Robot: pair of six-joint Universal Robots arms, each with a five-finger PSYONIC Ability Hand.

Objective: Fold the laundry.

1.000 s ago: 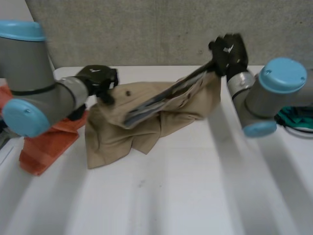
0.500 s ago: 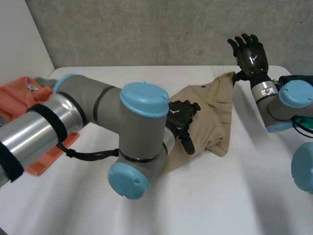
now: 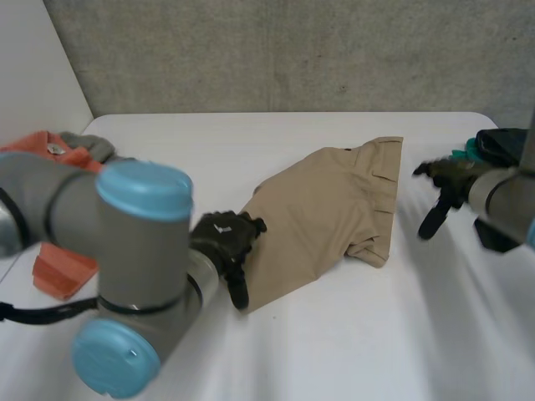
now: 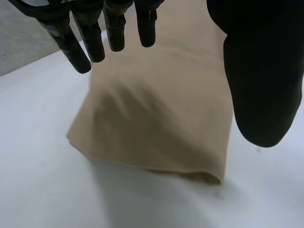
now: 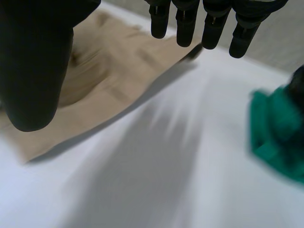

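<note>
1. A tan garment (image 3: 326,209) lies flat on the white table (image 3: 334,351), a little to the right of the middle. It stretches from 7 o'clock to 1 o'clock, and one corner is folded under at its 5 o'clock side.
2. The left hand (image 3: 227,242) is at the 7 o'clock end of the garment. Its fingers (image 4: 78,52) are straight and apart from the thumb, and they grip nothing. In the left wrist view they hang over the cloth near its folded edge; I cannot tell if they touch it.
3. The right hand (image 3: 443,180) is at 3 o'clock from the garment, apart from it, over bare table. Its fingers are straight too and it holds nothing.
4. Past the right hand, near the table's 3 o'clock edge, lie a green cloth (image 3: 462,153) and a dark thing (image 3: 501,140).
5. At the table's 9 o'clock side are an orange cloth (image 3: 52,276) and a grey piece (image 3: 94,146), well apart from the garment.
</note>
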